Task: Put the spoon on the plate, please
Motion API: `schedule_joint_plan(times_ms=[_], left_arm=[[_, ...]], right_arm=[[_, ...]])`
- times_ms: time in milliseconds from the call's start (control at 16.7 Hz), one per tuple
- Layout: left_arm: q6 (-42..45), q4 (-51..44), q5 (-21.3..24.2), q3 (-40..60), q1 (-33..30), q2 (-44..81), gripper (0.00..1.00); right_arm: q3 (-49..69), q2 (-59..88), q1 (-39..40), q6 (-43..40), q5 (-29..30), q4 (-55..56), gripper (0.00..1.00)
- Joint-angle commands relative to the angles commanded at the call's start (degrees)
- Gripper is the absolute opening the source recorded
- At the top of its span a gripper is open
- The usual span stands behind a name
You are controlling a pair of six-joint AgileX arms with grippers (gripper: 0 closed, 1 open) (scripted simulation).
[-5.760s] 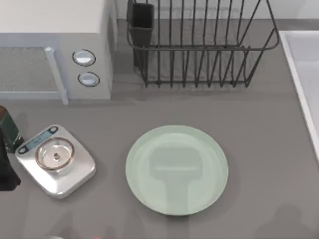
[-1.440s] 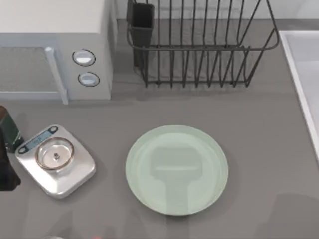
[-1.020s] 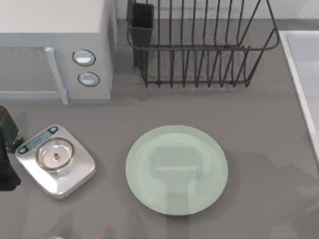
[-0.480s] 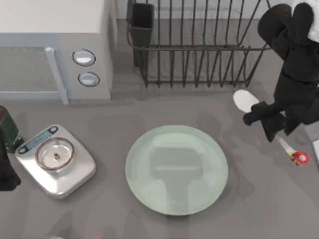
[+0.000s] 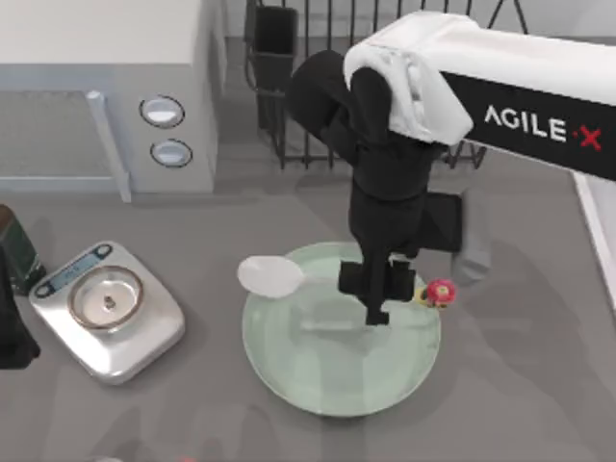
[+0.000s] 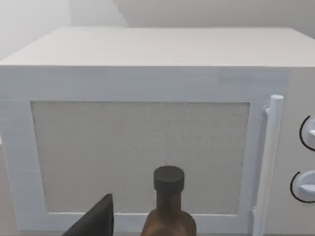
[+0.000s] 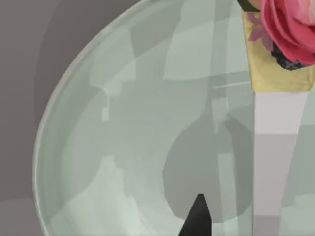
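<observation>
The pale mint-green plate [image 5: 327,380] lies at the table's middle. Above its far half my right gripper [image 5: 377,292] is shut on the white spoon's handle. The spoon lies crosswise: its oval bowl [image 5: 270,276] hangs over the plate's left rim and its red-and-white knob [image 5: 440,292] over the right rim. In the right wrist view the handle [image 7: 275,147] and pink knob [image 7: 290,29] hover over the plate [image 7: 98,147], casting a shadow on it. My left arm [image 5: 10,327] stays parked at the left edge.
A white microwave [image 5: 96,87] stands at the back left, with a brown bottle [image 6: 167,206] in front of it. A silver scale [image 5: 108,310] sits left of the plate. A black wire dish rack [image 5: 385,106] stands behind it, and a white basin edge [image 5: 597,144] runs along the right.
My right arm has swung from the right, near the rack, to above the plate, carrying the spoon with it. The left arm has not moved.
</observation>
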Motion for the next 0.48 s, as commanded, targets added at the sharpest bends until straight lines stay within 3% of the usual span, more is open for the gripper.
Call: schedule_joint_plan(times_ms=[180, 480], left_arm=[[0.00, 0.00, 0.00, 0.00, 0.00, 0.00, 1.00], [0.00, 0.00, 0.00, 0.00, 0.00, 0.00, 1.00]], right_arm=[[1.91, 1.36, 3.00, -4.37, 0.31, 0.37, 0.00], [1.86, 1.21, 2.97, -4.49, 0.29, 0.35, 0.00]])
